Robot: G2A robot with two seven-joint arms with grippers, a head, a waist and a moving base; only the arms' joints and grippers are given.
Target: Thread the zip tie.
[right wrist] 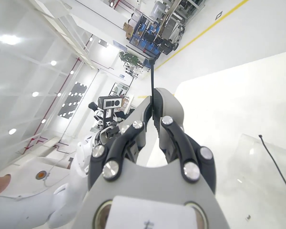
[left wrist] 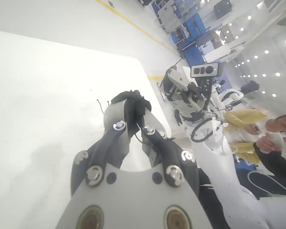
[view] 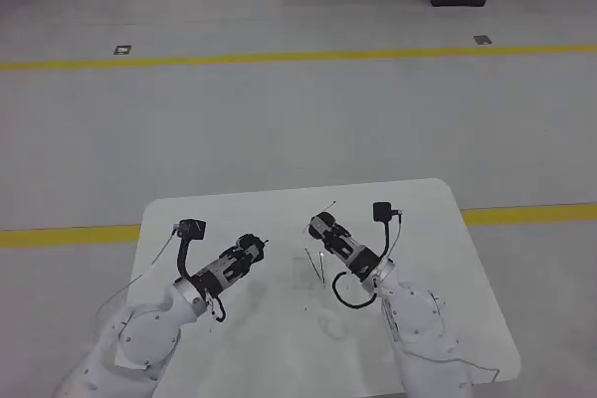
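1. The right gripper (right wrist: 155, 106) is pinching the zip tie (right wrist: 152, 82). The head end pokes out past its fingertips, left free for threading, I'd guess.
2. The left gripper (left wrist: 133, 101) hangs over the bench (view: 418, 214), apart from the right one, with its pads pressed together. A thin black strand (left wrist: 137, 132) shows between its fingers; I can't tell whether it's gripped.
3. Spare zip ties (right wrist: 275, 162) lie on a clear sheet (right wrist: 252, 148) on the white bench, near the right arm.
4. The floor around is pale, with yellow lines (view: 279, 57).
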